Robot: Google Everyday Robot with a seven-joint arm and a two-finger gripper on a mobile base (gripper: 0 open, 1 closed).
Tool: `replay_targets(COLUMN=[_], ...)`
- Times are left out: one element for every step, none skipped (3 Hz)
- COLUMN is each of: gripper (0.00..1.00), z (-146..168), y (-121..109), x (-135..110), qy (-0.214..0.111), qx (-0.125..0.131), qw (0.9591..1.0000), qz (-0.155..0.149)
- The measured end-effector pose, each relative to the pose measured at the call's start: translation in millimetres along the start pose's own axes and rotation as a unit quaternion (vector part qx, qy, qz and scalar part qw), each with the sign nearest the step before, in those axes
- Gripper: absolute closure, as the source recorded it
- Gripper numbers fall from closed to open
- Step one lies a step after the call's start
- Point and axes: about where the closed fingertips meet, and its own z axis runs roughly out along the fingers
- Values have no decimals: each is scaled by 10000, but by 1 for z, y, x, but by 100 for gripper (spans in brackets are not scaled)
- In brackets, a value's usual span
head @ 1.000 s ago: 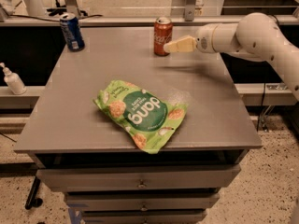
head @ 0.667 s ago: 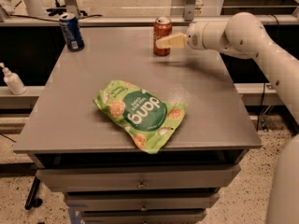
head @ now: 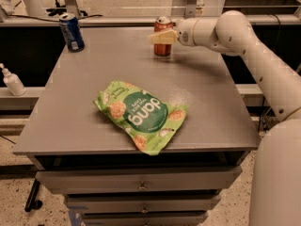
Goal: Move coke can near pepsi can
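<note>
The coke can [head: 162,47], red-orange with a silver top, stands upright at the far middle of the grey table [head: 207,93]. My gripper [head: 163,36] reaches in from the right at the can's upper half. It is open, with one cream finger [head: 160,37] across the can's front and the other hidden behind the can. The can rests on the table. The pepsi can [head: 71,31], dark blue with a silver top, stands upright at the far left corner, well apart from the coke can.
A green snack bag [head: 140,115] lies flat at the table's front middle. My white arm [head: 263,60] stretches over the table's right side. A white spray bottle [head: 11,80] stands on a lower shelf to the left. Drawers [head: 141,185] sit below the tabletop.
My gripper has moved left from beside the coke can until its finger crosses the can's front. The cans and the bag have not moved.
</note>
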Motion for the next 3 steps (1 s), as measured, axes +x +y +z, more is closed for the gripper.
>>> replay_targets(gripper=[38,61,85], z=[5,6,11], y=[4,9,21], x=[0,-7,-28], qy=[-51,-148,-334], qx=[-64,-104,-225], qw=[10000,9998,9990], qz=[52,113,182])
